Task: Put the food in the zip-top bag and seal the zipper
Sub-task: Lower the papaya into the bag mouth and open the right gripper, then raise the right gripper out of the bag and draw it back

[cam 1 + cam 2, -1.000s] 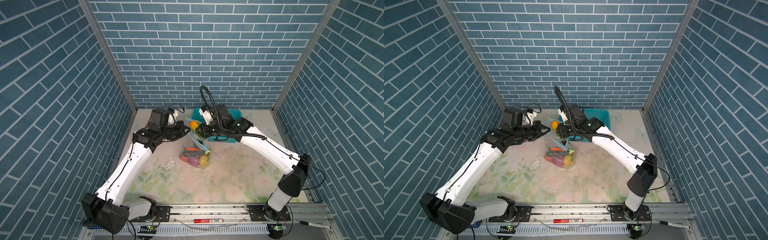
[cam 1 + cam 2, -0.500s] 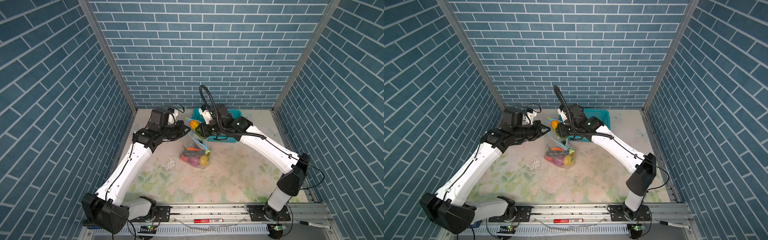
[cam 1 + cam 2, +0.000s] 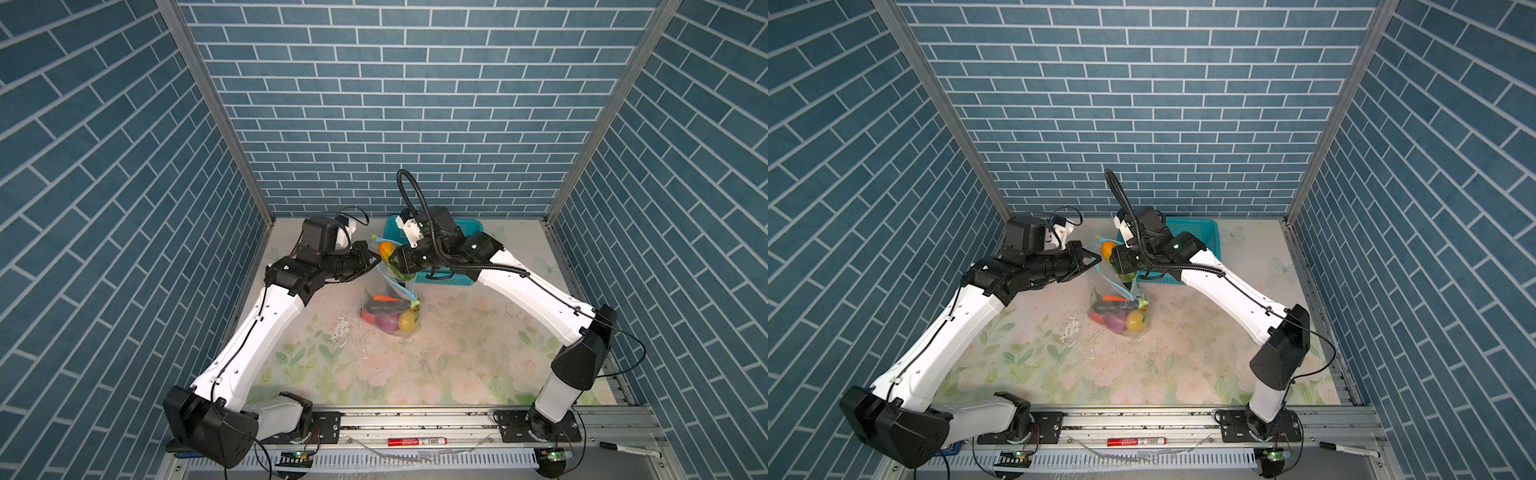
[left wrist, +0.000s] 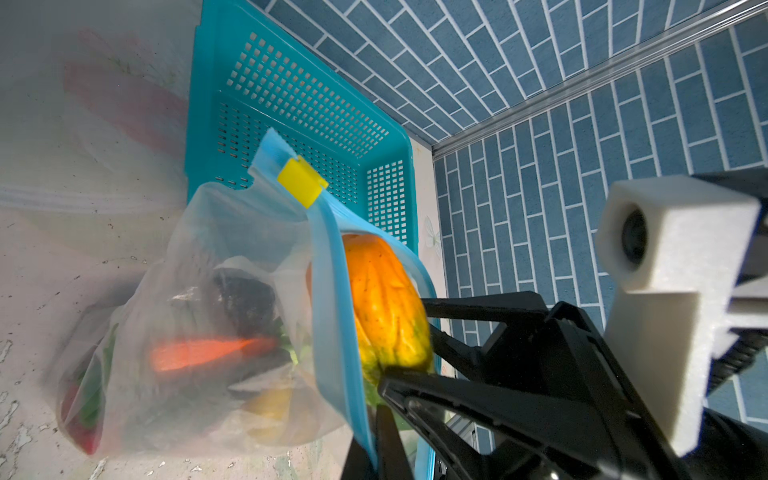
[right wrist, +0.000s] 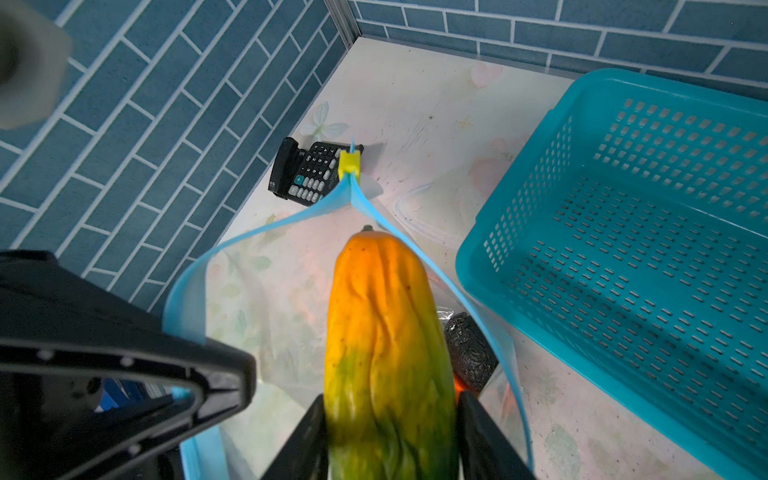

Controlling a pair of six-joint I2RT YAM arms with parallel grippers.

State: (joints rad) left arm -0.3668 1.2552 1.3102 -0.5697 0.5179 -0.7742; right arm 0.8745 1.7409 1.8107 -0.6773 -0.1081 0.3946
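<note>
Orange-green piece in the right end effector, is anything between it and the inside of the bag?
Nothing visible does. The zipper is spread open, one side pinched by the left end effector, and the orange-green piece in the right end effector already sits between its two sides. The eggplant lies deeper in the zip-top bag.
</note>
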